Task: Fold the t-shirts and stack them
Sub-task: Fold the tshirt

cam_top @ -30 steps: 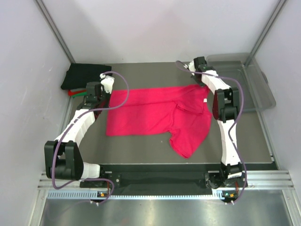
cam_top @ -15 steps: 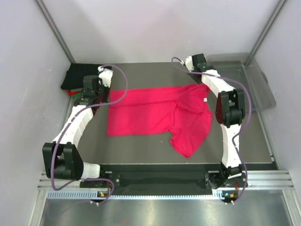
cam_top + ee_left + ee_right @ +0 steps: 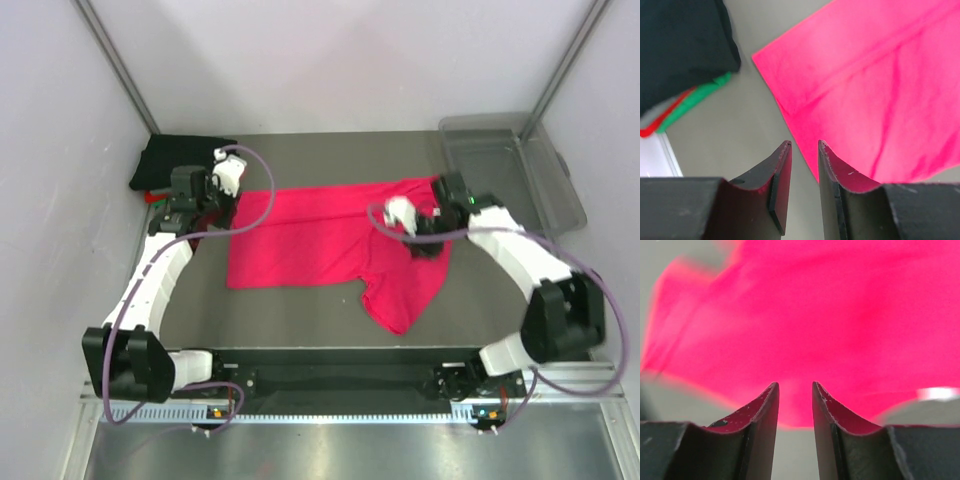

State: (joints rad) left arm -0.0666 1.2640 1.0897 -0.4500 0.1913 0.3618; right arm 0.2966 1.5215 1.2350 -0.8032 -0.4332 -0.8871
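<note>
The pinkish-red t-shirt point(image 3: 320, 245) lies spread flat mid-table, its right part folded over with a sleeve toward the front. It also shows in the left wrist view point(image 3: 880, 85) and, blurred, in the right wrist view point(image 3: 805, 325). My left gripper point(image 3: 203, 208) hovers just off the shirt's far-left corner, its jaws slightly apart and empty point(image 3: 803, 146). My right gripper point(image 3: 425, 238) hovers over the shirt's right part, its jaws slightly apart and empty point(image 3: 795, 385). The folded black tee point(image 3: 178, 160) tops a stack with green point(image 3: 695, 100) and red point(image 3: 657, 126) edges showing.
A clear plastic bin point(image 3: 510, 170) stands at the back right. The folded stack sits in the back left corner by the wall. Grey walls and metal posts close in the table on three sides.
My right arm has swung from the shirt's far right edge to above its right part, elbow now out to the right. My left gripper has risen slightly, still just off the shirt's far-left corner.
</note>
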